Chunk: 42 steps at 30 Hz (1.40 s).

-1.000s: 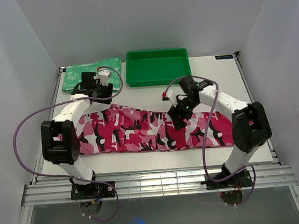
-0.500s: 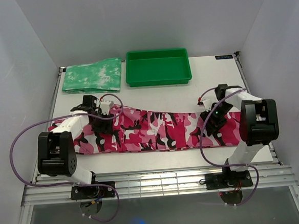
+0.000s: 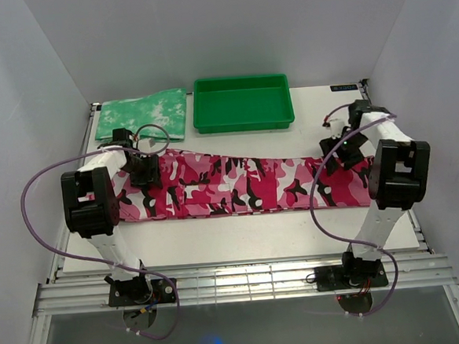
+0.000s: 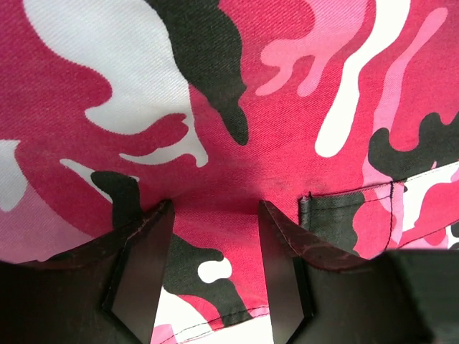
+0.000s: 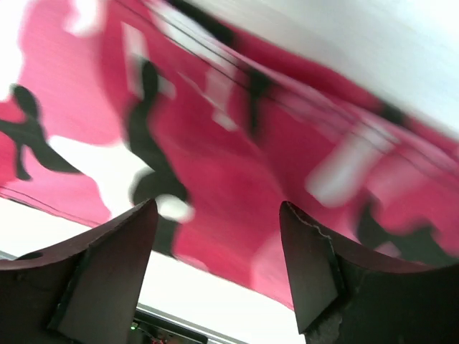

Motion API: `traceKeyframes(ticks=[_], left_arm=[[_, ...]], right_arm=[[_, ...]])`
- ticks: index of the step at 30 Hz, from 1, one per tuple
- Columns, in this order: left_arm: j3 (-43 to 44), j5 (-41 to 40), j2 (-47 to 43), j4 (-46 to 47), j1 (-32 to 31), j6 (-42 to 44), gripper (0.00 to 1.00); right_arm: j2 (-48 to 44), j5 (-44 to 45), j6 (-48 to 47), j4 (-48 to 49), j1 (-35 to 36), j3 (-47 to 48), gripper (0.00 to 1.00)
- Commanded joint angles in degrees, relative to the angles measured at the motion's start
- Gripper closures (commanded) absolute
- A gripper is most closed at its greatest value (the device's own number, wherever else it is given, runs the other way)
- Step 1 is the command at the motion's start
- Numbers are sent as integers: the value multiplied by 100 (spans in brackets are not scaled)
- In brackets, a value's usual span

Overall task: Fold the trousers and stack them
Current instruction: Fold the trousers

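The right gripper (image 5: 217,206), jaws apart, hangs over the blurred trousers (image 5: 237,154) spread on the white table (image 5: 391,46).

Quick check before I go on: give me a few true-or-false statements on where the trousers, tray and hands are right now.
The trousers lie spread in one long strip across the table. True.
The green tray holds a folded garment. False: it is empty.
The left hand and right hand are at opposite ends of the trousers, jaws apart. True.
The mottled green cloth lies inside the tray. False: it lies on the table, left of the tray.
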Motion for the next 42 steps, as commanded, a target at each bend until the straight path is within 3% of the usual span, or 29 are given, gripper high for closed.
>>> traceKeyframes(ticks=[1,5,7,14,23,26,27,29,32,33,42], left_arm=[[-69,-383,106,352,71,117,38],[-351,-269,-26,423,80,144,37],[-447,-243,-61,440,71,135,37],[-483,-172,-149,414,71,47,37],[-413,-199,-246,335,71,-6,37],[-386,-172,-246,317,80,-23,37],[-377,-164,-246,309,71,-15,37],[-386,-164,-246,308,71,-23,37],[-404,-120,-246,317,71,-23,37],[-412,-85,-246,326,80,-23,37],[-755,433,-676,466,63,-15,35]], right_arm=[[-575,103,-186,-206,-878,119,25],[-848,200,-512,3,-2028,-285,19],[-761,182,-486,91,-2232,-304,20],[-366,595,-372,1179,-2479,-637,21],[478,-141,6,1085,-2471,-654,23],[505,-571,-11,909,-2471,-848,33],[479,-687,-20,874,-2471,-892,43],[357,-889,-29,742,-2471,-954,52],[119,-943,-108,602,-2479,-928,76],[58,-934,-160,549,-2479,-841,91],[-716,-1109,-661,-530,-2883,433,92]])
